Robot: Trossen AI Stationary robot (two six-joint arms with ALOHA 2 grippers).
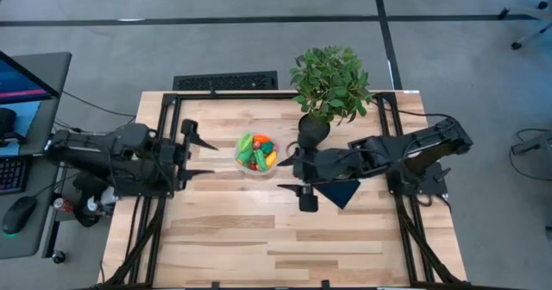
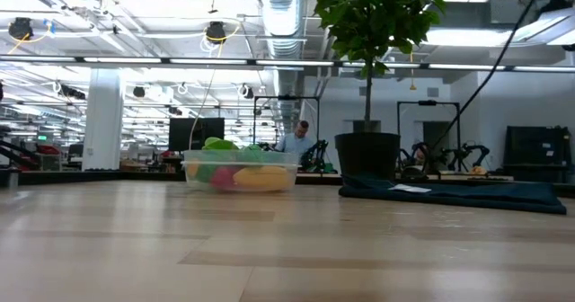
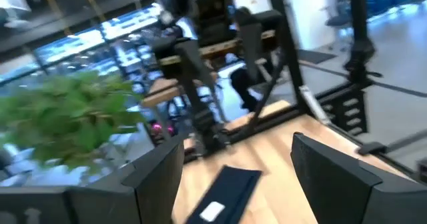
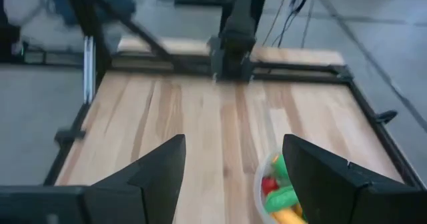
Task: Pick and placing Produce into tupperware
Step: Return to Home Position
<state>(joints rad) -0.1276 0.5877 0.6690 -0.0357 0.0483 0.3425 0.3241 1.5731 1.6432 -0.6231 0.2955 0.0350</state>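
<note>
My left gripper (image 1: 210, 159) hung partly open, holding nothing, above the left side of the table (image 1: 259, 238). My right gripper (image 1: 288, 175) was partly open too and held nothing either. Between them sat the clear bowl (image 1: 259, 173), heaped with the toy produce (image 1: 256, 150), near the potted plant (image 1: 329, 83).

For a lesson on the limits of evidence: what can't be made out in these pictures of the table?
The produce count: too small and piled in the high view; in the right wrist view the bowl is cut off by the bottom edge and a finger.
The mat: partly under the right arm in the high view; its label blurred in the left wrist view.
The left gripper and right gripper: outside the low view.
</note>
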